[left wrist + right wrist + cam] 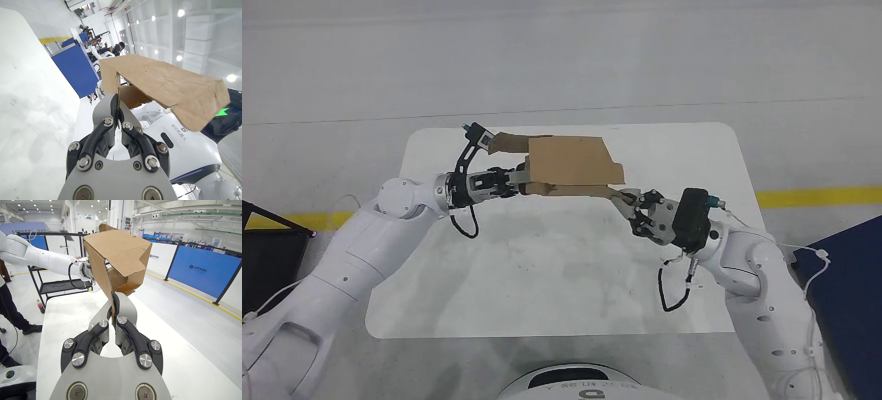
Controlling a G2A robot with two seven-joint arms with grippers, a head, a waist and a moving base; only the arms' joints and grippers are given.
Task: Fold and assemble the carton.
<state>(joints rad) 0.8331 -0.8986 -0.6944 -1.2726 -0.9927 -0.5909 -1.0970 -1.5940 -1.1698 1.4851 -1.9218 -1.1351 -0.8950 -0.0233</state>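
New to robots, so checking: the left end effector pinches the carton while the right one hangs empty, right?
No: the right end effector is shut on the carton too, as the right wrist view shows. The left end effector does pinch it.

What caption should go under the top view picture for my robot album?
Both sets of jaws pinch opposite edges of the brown carton over the white table.

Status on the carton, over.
Left gripper shut on carton edge. Right gripper shut on opposite edge. Carton held above table, partly opened. No obstruction seen.
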